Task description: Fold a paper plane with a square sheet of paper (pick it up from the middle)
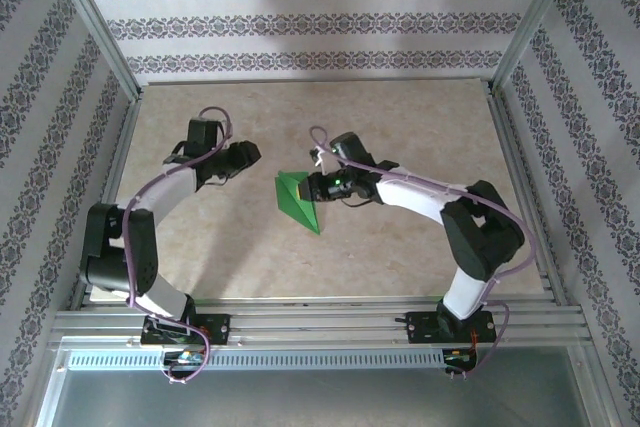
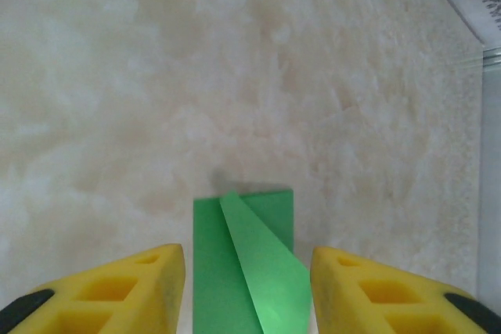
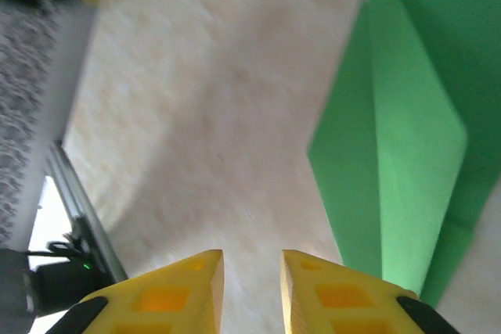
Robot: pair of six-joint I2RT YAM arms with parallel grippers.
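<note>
Green creased paper sheet (image 1: 297,203) is lying pointing near-right, just left of right gripper (image 1: 314,187), barely parted, empty; left gripper (image 1: 254,155) gaping, empty, farther off.

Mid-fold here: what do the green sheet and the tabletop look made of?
Green sheet: thin matte paper, judging by its crisp creases and flat folded flaps. Tabletop: hard, smooth beige surface with marbled veining, perhaps laminate or stone-look board; the look leaves it open.
</note>
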